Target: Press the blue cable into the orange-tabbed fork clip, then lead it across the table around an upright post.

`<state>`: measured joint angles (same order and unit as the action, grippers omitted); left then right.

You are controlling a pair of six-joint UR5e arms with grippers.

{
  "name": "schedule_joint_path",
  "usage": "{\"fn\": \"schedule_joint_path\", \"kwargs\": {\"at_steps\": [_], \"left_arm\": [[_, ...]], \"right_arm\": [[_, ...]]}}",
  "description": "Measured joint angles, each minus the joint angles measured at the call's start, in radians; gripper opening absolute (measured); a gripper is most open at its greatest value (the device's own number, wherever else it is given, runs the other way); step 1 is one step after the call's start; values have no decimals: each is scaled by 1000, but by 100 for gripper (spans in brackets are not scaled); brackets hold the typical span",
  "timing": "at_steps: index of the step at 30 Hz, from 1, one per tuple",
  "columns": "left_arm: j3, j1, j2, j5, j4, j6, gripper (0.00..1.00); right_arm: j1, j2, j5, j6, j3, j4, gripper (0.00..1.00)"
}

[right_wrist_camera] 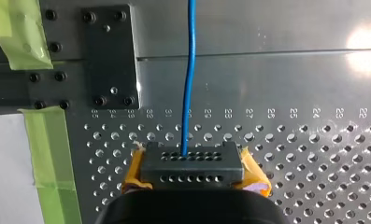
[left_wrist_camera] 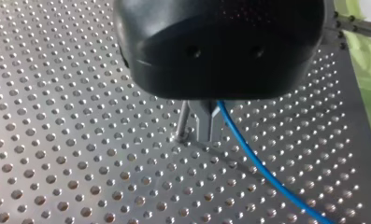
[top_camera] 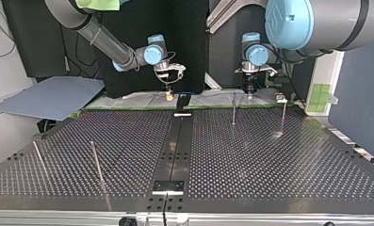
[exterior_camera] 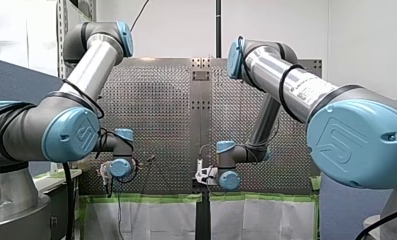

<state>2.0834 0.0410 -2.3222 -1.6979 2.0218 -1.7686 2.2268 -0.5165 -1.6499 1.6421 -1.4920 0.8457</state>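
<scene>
Cable (left_wrist_camera: pixel 258 168) (blue) runs out from left fingers (left_wrist_camera: pixel 204 125).

In the left wrist view the black housing (left_wrist_camera: pixel 220 46) hides the roots of my left gripper's (left_wrist_camera: pixel 204 138) fingers (left_wrist_camera: pixel 202 122) and the spot where the blue cable (left_wrist_camera: pixel 248 154) meets them. The cable's other end is cut off by the picture's edge. In the right wrist view the dark block at my right gripper (right_wrist_camera: pixel 191 168) covers the cable's near end. In the top view, at the tabletop's (top_camera: pixel 269 160) far edge, the cable is too thin to trace.
</scene>
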Motion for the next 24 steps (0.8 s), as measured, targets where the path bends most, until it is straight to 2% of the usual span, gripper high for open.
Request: {"fn": "schedule_joint_path", "kwargs": {"at_steps": [24], "left_arm": [[-142,-20,0,14,168,-5,0]], "right_arm": [[-47,0,2,-2,22,-11,0]]}}
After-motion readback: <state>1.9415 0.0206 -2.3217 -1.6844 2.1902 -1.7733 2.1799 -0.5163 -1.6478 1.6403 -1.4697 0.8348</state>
